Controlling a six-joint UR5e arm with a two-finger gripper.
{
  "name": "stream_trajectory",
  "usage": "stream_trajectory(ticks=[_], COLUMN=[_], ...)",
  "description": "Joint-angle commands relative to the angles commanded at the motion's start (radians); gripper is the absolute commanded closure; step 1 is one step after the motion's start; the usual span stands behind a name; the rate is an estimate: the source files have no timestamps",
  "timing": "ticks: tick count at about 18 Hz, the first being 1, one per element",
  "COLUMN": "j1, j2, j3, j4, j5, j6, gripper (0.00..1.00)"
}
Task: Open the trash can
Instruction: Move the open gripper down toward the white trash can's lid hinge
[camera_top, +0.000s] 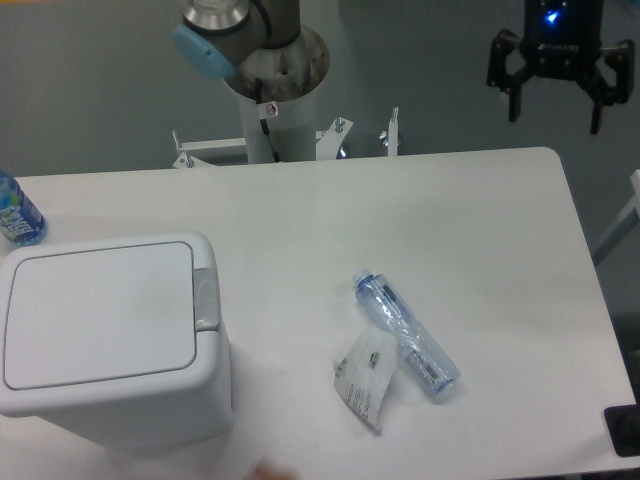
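- Trash can (105, 335), at table's (400, 220) front-left corner: lid flat, latch (206, 298) unpressed.
- Gripper (555, 108): spread wide, empty, beyond back-right corner.
- Task barely begun, apparently.

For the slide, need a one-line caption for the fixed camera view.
Open pincer raised beyond the table's far right corner; trash can lid shut, crushed bottle lying mid-table.

No legible text anywhere. Crumpled wrapper (366, 378), far down-left of the gripper (558, 102), carries dark print too small to read. Label on the lying bottle (408, 335) and on the far-left bottle (17, 212): blurred, unreadable.
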Motion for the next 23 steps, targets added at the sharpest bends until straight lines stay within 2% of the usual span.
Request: stream_trajectory(ticks=[6, 7, 9, 11, 15, 19, 23], j1=[-0.021, -0.038, -0.102, -0.135, -0.225, -0.311, -0.382], j2=[-0.006, -0.015, -0.04, -0.058, -0.069, -0.074, -0.078], j3=[0.002, 0.002, 0.008, 0.008, 0.009, 0.006, -0.006], j4=[0.002, 0.011, 0.076, 0.11, 0.185, 0.201, 0.202], j5=[-0.003, -0.006, -0.017, -0.017, -0.018, -0.089, -0.152], j6=[-0.04, -0.092, -0.229, -0.393, -0.677, -0.981, -1.1], gripper=[0.0, 0.0, 0.0, 0.0, 0.0, 0.0, 0.0])
